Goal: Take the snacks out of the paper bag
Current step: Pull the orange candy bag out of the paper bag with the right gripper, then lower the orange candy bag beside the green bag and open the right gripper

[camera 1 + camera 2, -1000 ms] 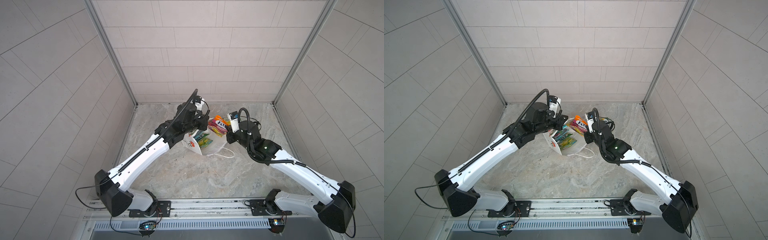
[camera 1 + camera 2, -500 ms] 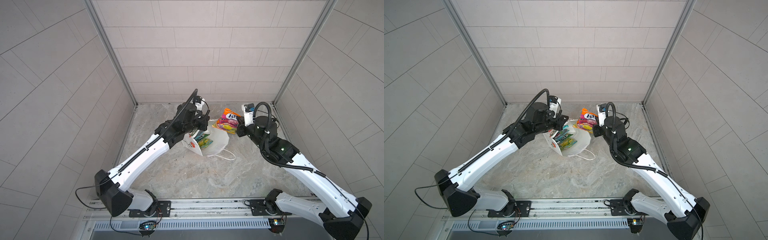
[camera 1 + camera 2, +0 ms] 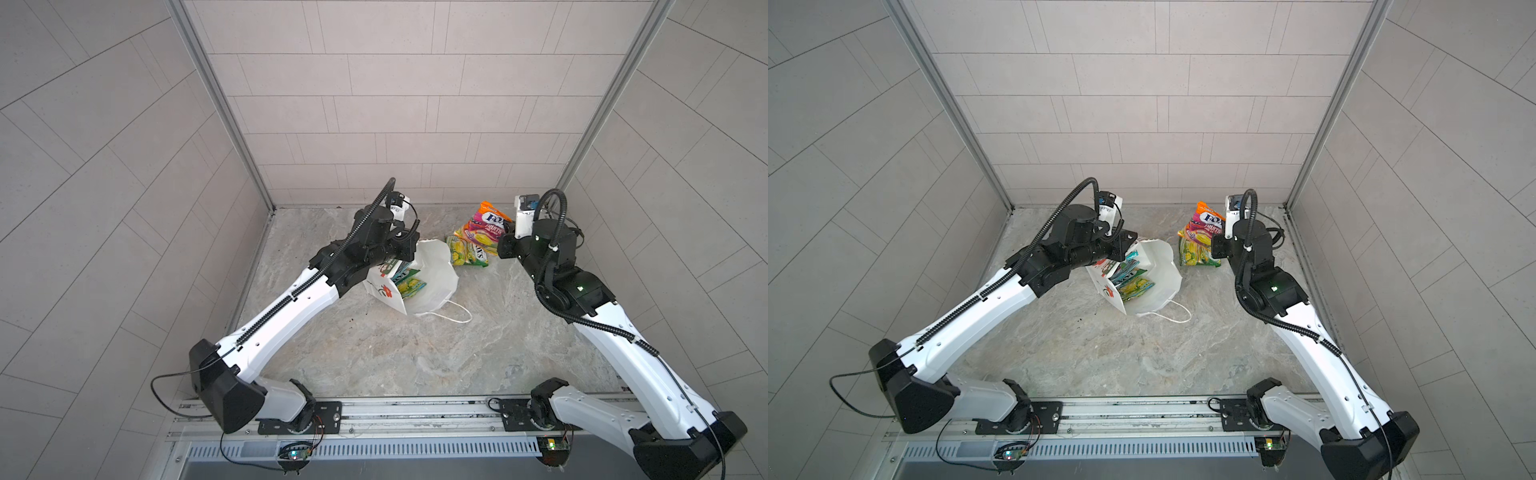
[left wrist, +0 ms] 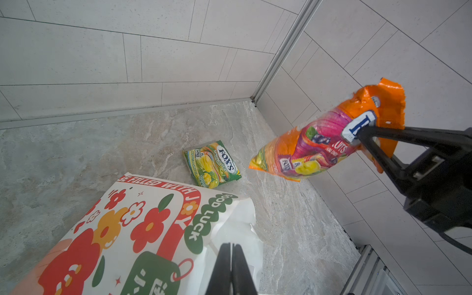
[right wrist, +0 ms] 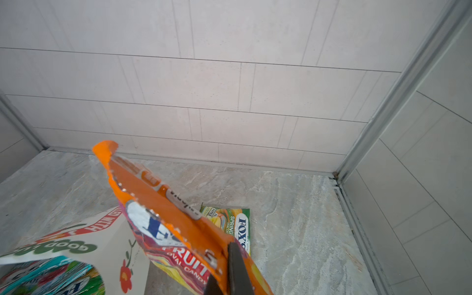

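Top views, near to far: the paper bag [image 3: 434, 276] leans on the floor [image 3: 374, 353], mouth gaping upward, its string handle [image 3: 455, 316] trailing nearside. Inside it are several snacks [image 3: 409, 282], teal and green-yellow. The left gripper [image 4: 231, 251] has its jaws together, pinching the bag's rim. Beyond, a green packet [image 3: 471, 251] lies flat on the floor. The right gripper [image 4: 358, 136] is clamped on an orange packet [image 4: 314, 148], held aloft, long axis slanting down toward the green one.

The left arm [image 3: 307, 311] and right arm [image 3: 623, 361] are clad in white shells, jointed in black; ribbed black cables [image 3: 295, 296] are attached.
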`<action>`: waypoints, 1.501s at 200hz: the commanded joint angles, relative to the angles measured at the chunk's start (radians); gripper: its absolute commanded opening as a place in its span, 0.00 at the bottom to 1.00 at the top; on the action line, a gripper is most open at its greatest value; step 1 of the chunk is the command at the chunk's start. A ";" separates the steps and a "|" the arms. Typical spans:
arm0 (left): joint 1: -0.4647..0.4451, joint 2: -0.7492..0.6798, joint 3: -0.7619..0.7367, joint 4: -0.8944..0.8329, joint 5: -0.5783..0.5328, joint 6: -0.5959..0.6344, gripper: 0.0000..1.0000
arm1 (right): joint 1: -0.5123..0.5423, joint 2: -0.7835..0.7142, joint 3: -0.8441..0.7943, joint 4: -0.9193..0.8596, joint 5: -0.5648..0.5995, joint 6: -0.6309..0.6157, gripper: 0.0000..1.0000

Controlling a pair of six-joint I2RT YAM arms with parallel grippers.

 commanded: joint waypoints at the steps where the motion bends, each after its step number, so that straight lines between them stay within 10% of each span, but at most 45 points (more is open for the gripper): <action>1: -0.007 -0.004 0.009 0.019 0.010 -0.003 0.00 | -0.064 0.001 0.002 0.025 -0.030 0.013 0.00; 91: -0.007 -0.004 0.002 0.013 0.011 0.001 0.00 | -0.337 0.235 -0.033 0.119 -0.207 0.149 0.00; 300: -0.006 -0.006 0.005 0.001 0.010 0.005 0.00 | -0.565 0.685 -0.026 0.253 -0.587 0.268 0.00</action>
